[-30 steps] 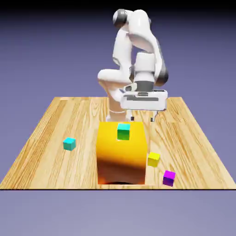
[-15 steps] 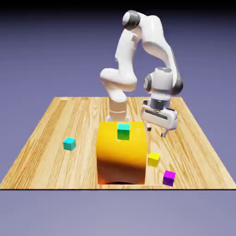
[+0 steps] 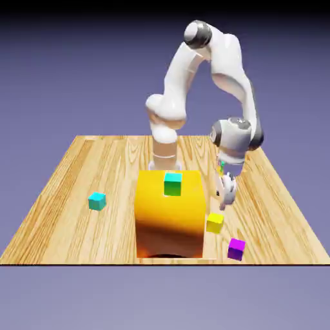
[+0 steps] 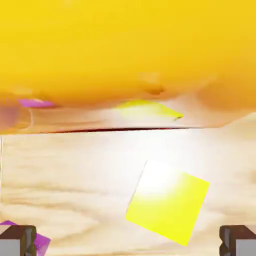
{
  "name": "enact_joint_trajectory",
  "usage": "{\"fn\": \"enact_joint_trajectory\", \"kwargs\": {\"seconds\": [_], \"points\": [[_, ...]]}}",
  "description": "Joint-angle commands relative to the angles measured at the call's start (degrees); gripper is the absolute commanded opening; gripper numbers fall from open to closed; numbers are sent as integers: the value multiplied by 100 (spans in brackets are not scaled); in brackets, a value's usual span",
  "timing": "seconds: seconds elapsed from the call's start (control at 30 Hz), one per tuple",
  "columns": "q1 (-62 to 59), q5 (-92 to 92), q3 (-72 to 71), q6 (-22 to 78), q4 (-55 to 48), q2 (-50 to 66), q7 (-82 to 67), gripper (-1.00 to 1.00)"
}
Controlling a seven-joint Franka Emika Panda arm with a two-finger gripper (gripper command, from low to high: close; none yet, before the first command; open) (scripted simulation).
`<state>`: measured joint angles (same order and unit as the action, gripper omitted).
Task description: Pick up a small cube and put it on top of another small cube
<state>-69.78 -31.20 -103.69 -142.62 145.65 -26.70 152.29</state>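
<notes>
Counting cubes, I see four small ones and one big orange-yellow block (image 3: 171, 216). One small yellow cube (image 3: 214, 222) sits on the table (image 3: 71, 187) just beside the block on the exterior view's right, directly under the gripper (image 3: 225, 201), whose fingers stand wide apart and hold nothing. One cyan cube (image 3: 97, 201) lies well apart at the left. One purple cube (image 3: 236, 248) rests near the front edge. One teal-topped green cube (image 3: 173, 184) sits atop the block.
</notes>
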Motion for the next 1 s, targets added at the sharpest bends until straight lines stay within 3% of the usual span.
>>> {"fn": "enact_joint_trajectory", "kwargs": {"seconds": [0.0, 0.17, 0.5, 0.53, 0.83, 0.97], "points": [[-154, -40, -182, 17, -15, -22, 250, 0], [-848, -221, -999, 92, -83, -122, 1371, 0], [-2323, -1395, -2775, -660, -268, -861, 596, 0], [-2323, -1396, -2775, -660, -268, -861, 595, -100], [-944, -298, -1115, 43, -95, -170, 1320, -100], [-791, -312, -461, 222, -189, 76, 660, -100]]}}
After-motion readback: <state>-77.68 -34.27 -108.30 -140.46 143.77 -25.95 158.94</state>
